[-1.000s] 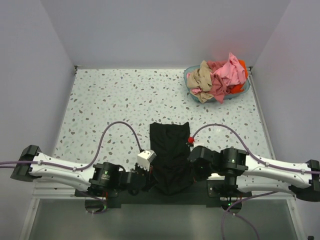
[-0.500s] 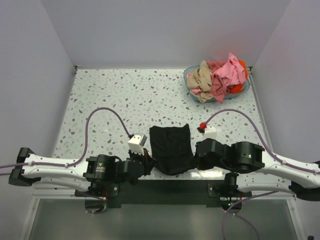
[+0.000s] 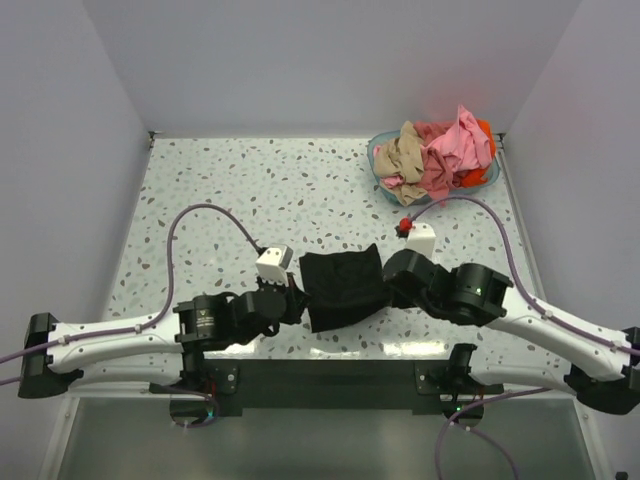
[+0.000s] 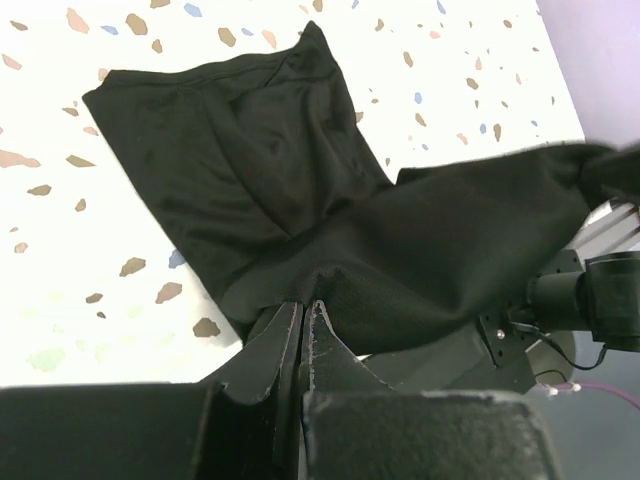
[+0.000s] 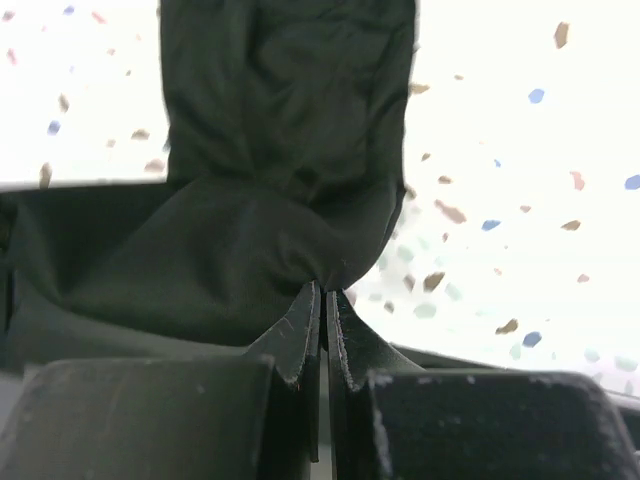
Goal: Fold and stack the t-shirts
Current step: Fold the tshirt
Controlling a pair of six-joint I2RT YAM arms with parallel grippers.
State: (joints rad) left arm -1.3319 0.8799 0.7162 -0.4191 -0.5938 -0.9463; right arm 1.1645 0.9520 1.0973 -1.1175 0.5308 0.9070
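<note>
I see one black shirt [image 3: 343,288], half folded, front-centre on the worktop [image 3: 220,200]. Left end effector [image 4: 305,308] and right end effector [image 5: 324,290] each pinch its edge. One basket [image 3: 374,162] far right holds tan [image 3: 403,155], pink [image 3: 455,140] and orange-red [image 3: 485,130] shirts.

A t-shirt [image 3: 342,287] lies centred near the tabletop's [image 3: 220,190] front edge; behind it, to the right, a basket [image 3: 374,158] holds more shirts [image 3: 440,150].

A fixed camera high above the near edge looks steeply down over the whole speckled white worktop [image 3: 220,190]. Each wrist camera peers forward at very close range past its own fingers, the left hand [image 4: 303,305] and the right hand [image 5: 322,290]. All three views share the crumpled black cloth t-shirt [image 3: 343,285].
</note>
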